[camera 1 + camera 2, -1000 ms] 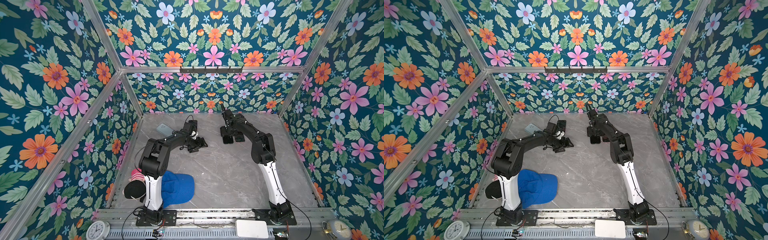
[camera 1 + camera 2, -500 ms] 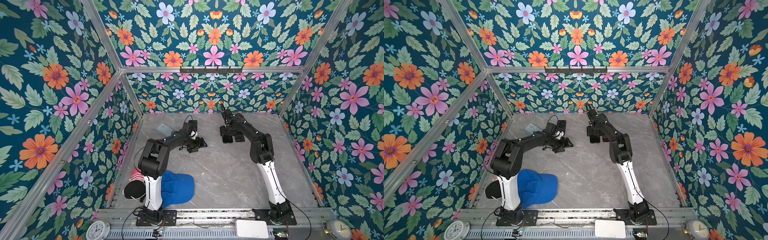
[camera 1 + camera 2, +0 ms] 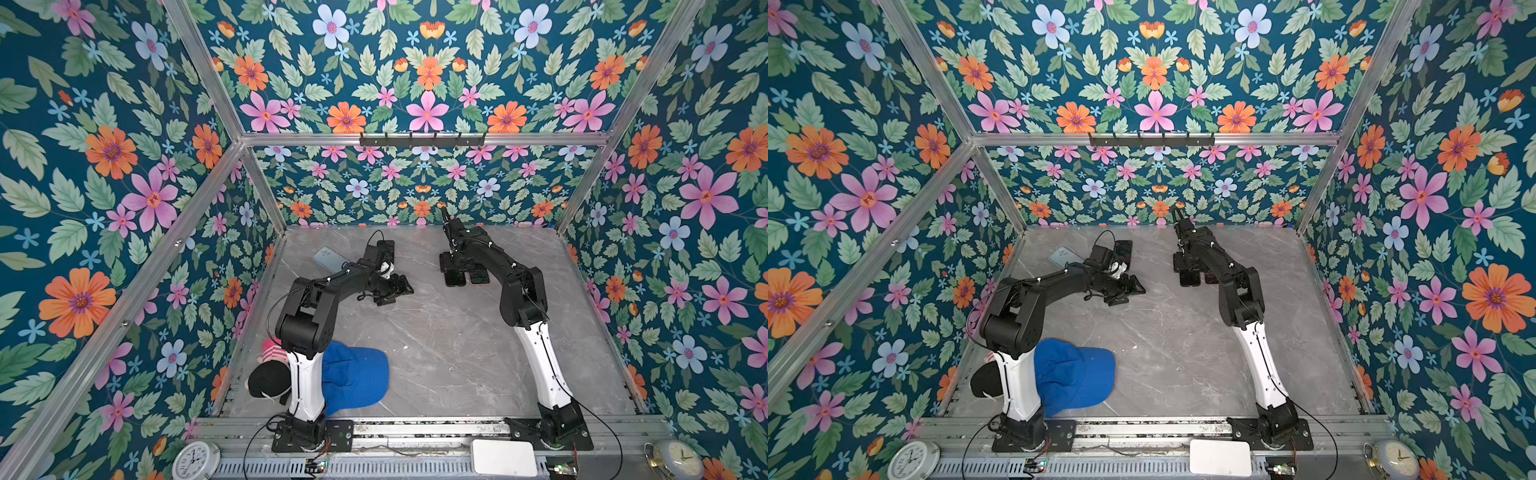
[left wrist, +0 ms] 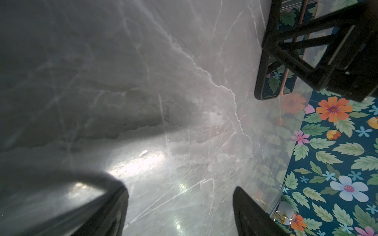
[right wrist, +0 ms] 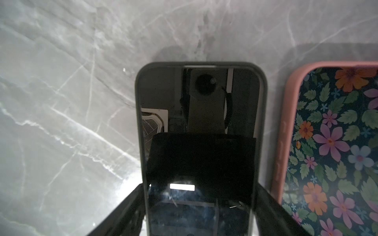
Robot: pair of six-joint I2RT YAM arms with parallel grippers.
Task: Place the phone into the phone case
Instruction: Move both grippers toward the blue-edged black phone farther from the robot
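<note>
- The grey marble table (image 3: pixel 436 353) carries everything, and both arms reach out over its far half.
- A blue cap (image 3: pixel 357 378) lies at the near left, up against the base of my left arm.
- My left gripper (image 4: pixel 180 192) sits low over bare marble left of centre. Its fingers are spread wide, with nothing between them.
- My right gripper (image 5: pixel 199 185) points down right of centre near the far wall, jaws wide and straddling the phone (image 5: pixel 196 102) across its width. One finger runs along each long edge. I cannot tell whether they press on it or stand just clear.
- The phone lies flat with its screen up, the dark glass mirroring my wrist. It sits inside the phone case (image 5: pixel 138 102), whose dark rim frames the screen wherever I can see it.
- Just beside it and parallel lies a pink-cased phone (image 5: pixel 327 143), screen up, with a thin strip of table between the two.
- A pale blue phone or case (image 3: pixel 328 258) lies flat near the left wall. I can't say which it is.
- Another dark phone (image 3: pixel 386 247) lies flat on the far side of my left wrist.
</note>
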